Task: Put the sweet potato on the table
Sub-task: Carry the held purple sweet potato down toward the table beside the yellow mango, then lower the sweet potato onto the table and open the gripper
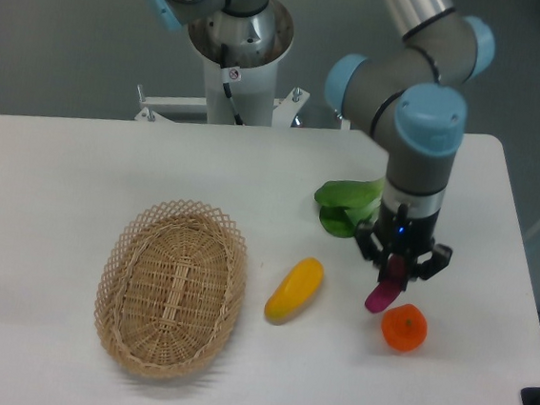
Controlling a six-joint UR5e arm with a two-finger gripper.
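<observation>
Slim magenta sweet potato (383, 290), tilted, gripped at its upper end, above white table (82, 165)

Colours here: the worktop (81, 175) is plain white, no pattern. The sweet potato (383, 290) is a magenta-purple, and the round fruit (403, 327) at its 4 o'clock is bright orange. The oblong fruit (294, 289) is yellow shading to orange at one end. The leafy vegetable (344, 206) is deep green. The basket (172, 287) is tan wicker with an open lattice rim. The end effector (401, 264) is black, with a tiny blue light above it, and the arm (428, 132) is grey with light blue caps.
</observation>
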